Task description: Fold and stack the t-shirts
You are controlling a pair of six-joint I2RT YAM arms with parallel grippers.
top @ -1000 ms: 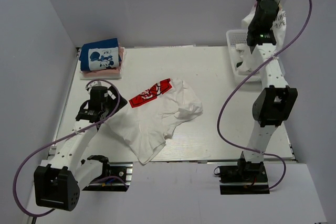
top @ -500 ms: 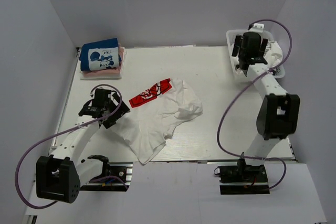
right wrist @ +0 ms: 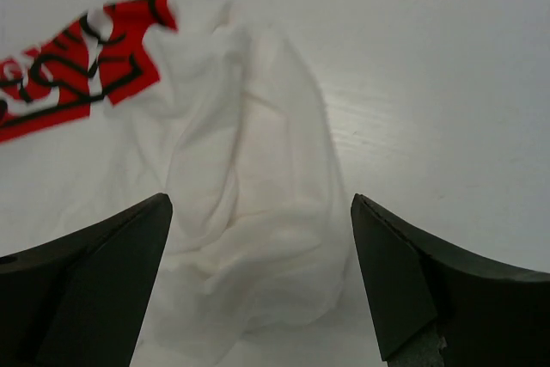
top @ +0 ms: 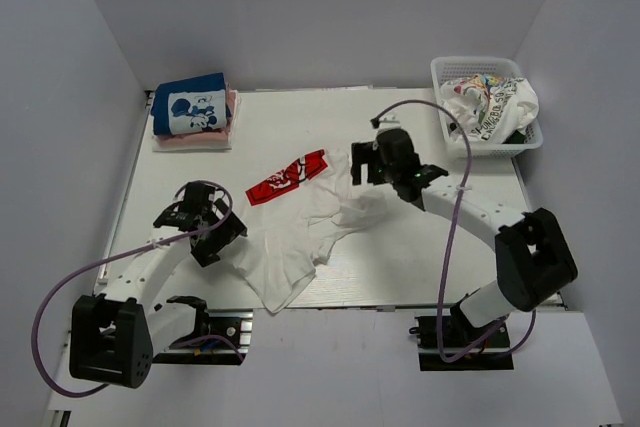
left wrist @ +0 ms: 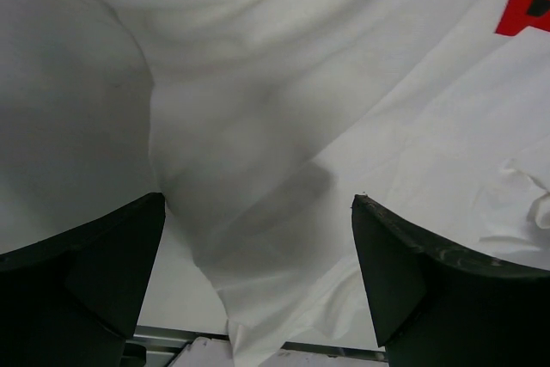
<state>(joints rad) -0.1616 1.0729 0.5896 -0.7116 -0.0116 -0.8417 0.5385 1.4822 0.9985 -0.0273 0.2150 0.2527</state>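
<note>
While left tool (left wrist: 258, 204) and right tool (right wrist: 258, 204) hover spread apart over the white shirt (top: 300, 232), best pinch single-layer edges either side of the red print (top: 287, 177), then pull flat.

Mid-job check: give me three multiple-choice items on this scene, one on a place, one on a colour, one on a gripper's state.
1. Where does the white plastic mesh basket stand?
A. far right corner
B. far left corner
C. near edge

2. What colour is the print panel on the crumpled white t-shirt?
A. green
B. red
C. yellow

3. How is the right gripper?
A. shut on cloth
B. out of view
C. open

Answers: A, the top view shows it far right; B, the panel is red; C, its jaws stand wide apart over the shirt.
</note>
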